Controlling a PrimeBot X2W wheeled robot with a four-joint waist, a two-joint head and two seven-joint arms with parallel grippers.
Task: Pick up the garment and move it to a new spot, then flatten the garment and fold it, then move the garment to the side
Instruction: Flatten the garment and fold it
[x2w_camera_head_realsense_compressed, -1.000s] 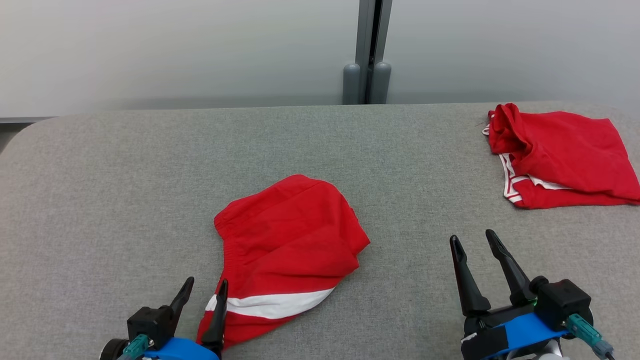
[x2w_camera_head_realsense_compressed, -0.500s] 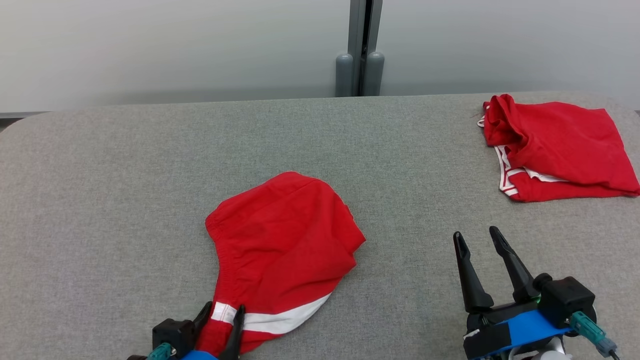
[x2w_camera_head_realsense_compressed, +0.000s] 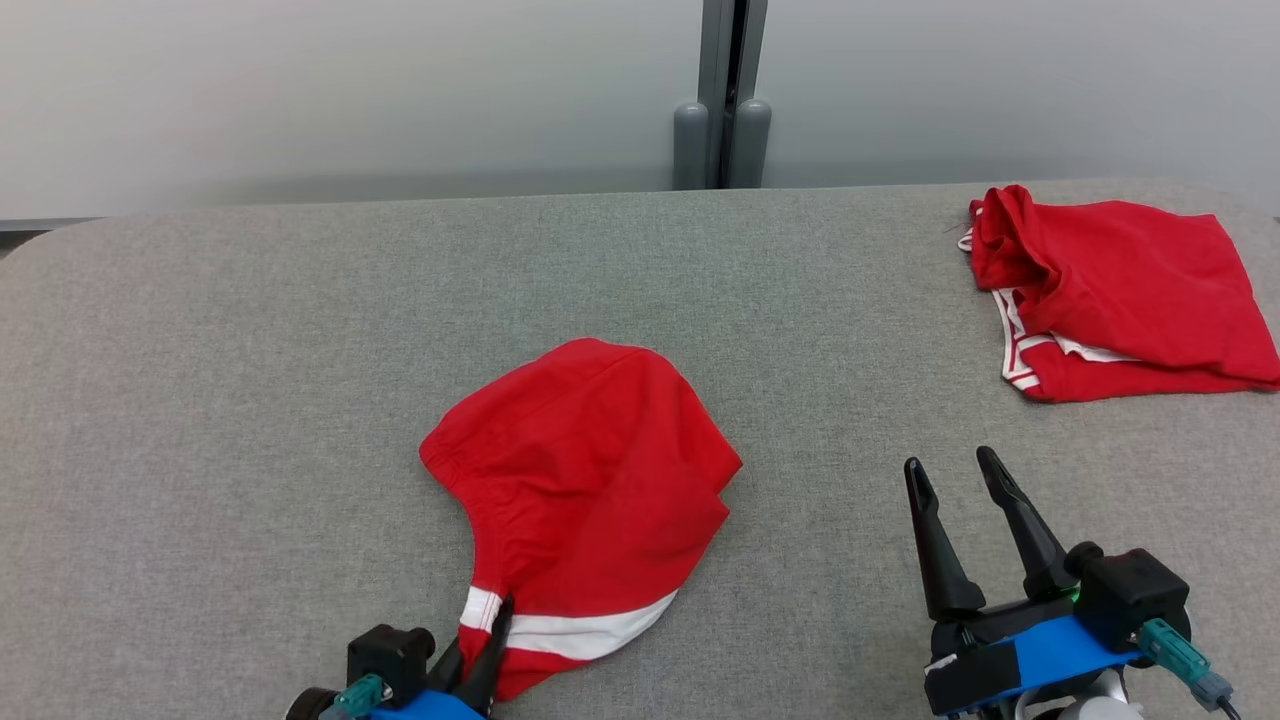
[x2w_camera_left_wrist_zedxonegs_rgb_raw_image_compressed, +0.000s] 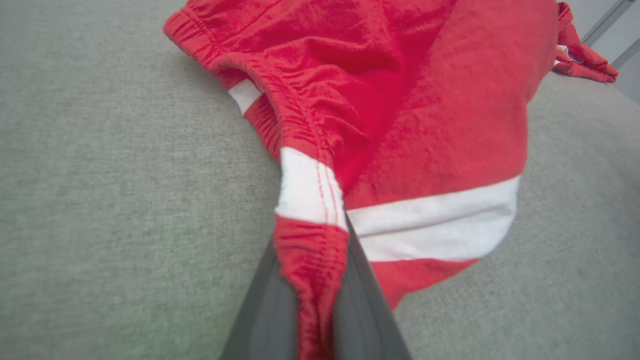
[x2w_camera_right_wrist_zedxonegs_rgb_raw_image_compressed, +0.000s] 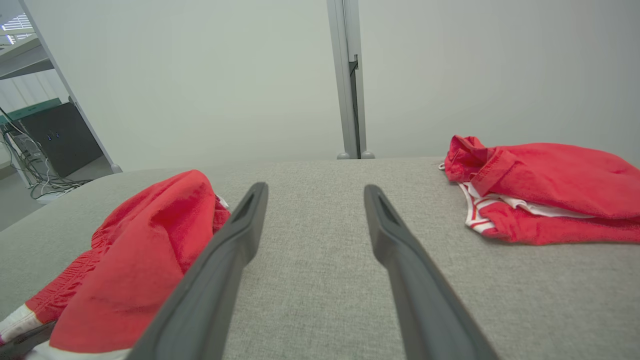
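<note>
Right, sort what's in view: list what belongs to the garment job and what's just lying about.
In the job:
- striped red garment, mid-table
- left pincer, shut on its near edge
- right pincer, open, empty
- table, the work surface

Lying about:
- second red garment, far right, apart from both pincers
- grey post behind the table

Bare grey padded tabletop (x2w_camera_head_realsense_compressed: 250, 400) is seen to the left of the red shorts (x2w_camera_head_realsense_compressed: 590, 470) and beyond them up to the table's back edge, where passage is closed by a pale wall (x2w_camera_head_realsense_compressed: 300, 100) and a grey post (x2w_camera_head_realsense_compressed: 722, 100). To the right of the shorts the surface is taken up by the right gripper (x2w_camera_head_realsense_compressed: 948, 460), fingers spread, and, farther right and back, by a second red garment (x2w_camera_head_realsense_compressed: 1120, 290). The shorts' near corner is occupied by the left gripper (x2w_camera_head_realsense_compressed: 497, 620), pinched on their edge.
</note>
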